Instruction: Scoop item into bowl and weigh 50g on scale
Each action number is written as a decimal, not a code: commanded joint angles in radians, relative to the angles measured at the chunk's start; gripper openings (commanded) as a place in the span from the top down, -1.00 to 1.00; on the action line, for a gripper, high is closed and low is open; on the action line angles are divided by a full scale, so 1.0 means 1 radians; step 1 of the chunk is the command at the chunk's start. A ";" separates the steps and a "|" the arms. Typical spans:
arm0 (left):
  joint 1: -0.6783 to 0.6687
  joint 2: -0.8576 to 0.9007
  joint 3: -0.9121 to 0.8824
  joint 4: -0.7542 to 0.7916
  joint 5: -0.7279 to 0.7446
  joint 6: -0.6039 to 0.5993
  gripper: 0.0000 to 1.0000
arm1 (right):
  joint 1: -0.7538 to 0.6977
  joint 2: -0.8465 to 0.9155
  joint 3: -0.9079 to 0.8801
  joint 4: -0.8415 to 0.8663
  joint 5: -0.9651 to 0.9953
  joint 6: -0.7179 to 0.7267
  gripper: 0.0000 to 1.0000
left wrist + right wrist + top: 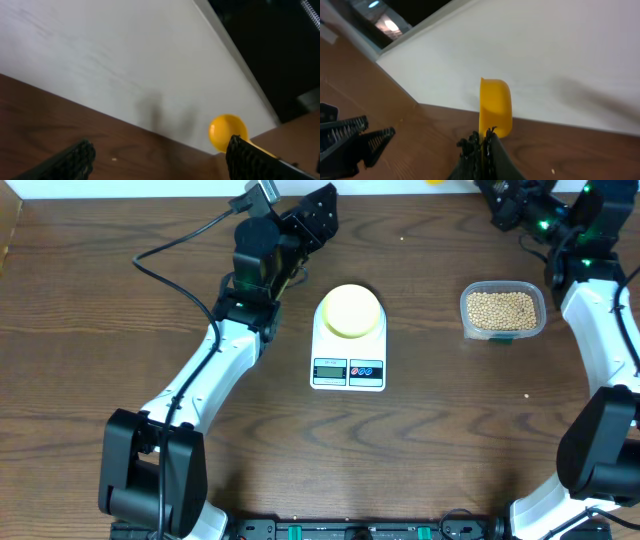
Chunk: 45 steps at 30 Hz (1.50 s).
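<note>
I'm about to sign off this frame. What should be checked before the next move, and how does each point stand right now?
1. The bowl sits on the platform of the scale: ok.
2. The right gripper is shut on the handle of the scoop: ok.
3. The left gripper is open with nothing between its fingers: ok.
4. The tub is uncovered, with beans inside: ok.
5. The scale display reads zero: cannot tell, the digits are too small.
6. The scoop is empty: cannot tell, its inside is not visible.
</note>
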<state>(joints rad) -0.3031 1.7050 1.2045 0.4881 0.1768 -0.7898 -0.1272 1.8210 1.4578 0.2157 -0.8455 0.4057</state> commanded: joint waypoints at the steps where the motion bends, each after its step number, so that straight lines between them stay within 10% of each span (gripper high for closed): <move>1: 0.033 -0.016 0.006 -0.017 -0.014 0.150 -0.71 | 0.000 -0.003 0.016 -0.034 0.005 0.008 0.98; 45: 0.166 -0.015 0.006 -0.007 -0.095 0.221 -0.72 | -0.084 -0.003 0.016 -0.112 0.178 -0.190 0.98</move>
<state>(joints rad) -0.1390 1.7050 1.2045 0.4622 0.0978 -0.5926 -0.1959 1.8210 1.4578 0.1043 -0.6693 0.2344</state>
